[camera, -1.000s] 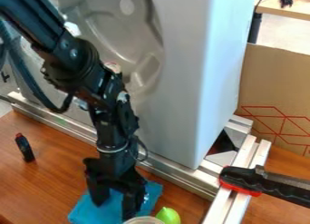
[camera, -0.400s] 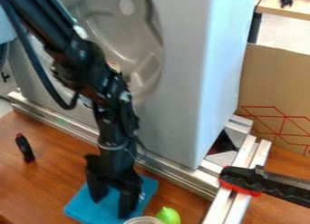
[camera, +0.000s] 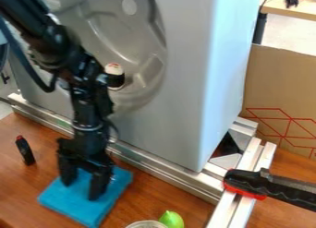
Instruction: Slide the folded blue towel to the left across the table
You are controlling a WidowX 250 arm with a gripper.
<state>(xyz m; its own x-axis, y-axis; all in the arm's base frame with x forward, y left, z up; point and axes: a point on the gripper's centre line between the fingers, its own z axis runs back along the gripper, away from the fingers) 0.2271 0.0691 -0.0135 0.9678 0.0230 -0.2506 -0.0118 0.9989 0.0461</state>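
The black gripper (camera: 80,189) hangs at the lower left with its two fingers apart, tips against or just above a blue folded cloth (camera: 110,193). That cloth lies flat and slanted on the wooden table, on both sides of the fingers. I cannot tell whether any of it is pinched. To its right, at the bottom edge, are a green rounded object (camera: 172,219) and the rim of a round container (camera: 146,224).
A small black tool with a red tip (camera: 25,150) rests on the table (camera: 37,126) at left. Behind the arm stands a large grey washing machine (camera: 179,93) along a metal rail (camera: 145,161). A black-and-red handle (camera: 247,183) lies across the right-hand rails.
The gripper has moved left and slightly away from the bottom edge. The blue cloth has shifted the same way with it, after a smaller leftward shift earlier. The fingers stay apart.
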